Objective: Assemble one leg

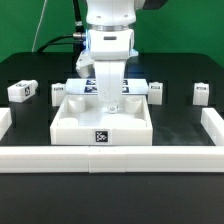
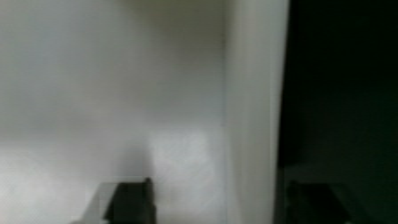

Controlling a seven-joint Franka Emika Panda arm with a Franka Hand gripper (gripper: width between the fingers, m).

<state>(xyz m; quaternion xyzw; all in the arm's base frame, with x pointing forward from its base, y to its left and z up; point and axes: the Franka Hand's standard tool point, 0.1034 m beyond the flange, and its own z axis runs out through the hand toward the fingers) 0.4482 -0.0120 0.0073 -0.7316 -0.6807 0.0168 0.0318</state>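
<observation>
Several legs, small white posts with square tags, stand on the black table in the exterior view: two at its left and two at its right. None is held. The large white square tray-like part lies in the middle. My gripper reaches down at the tray's far wall. In the wrist view my gripper is open. One dark fingertip is over the white tray floor and the other is over the black table, with the tray's wall between them.
A low white barrier runs along the front, with side pieces at the exterior view's left and right. The tray rests against the front piece. The marker board lies behind the tray, partly hidden by the arm.
</observation>
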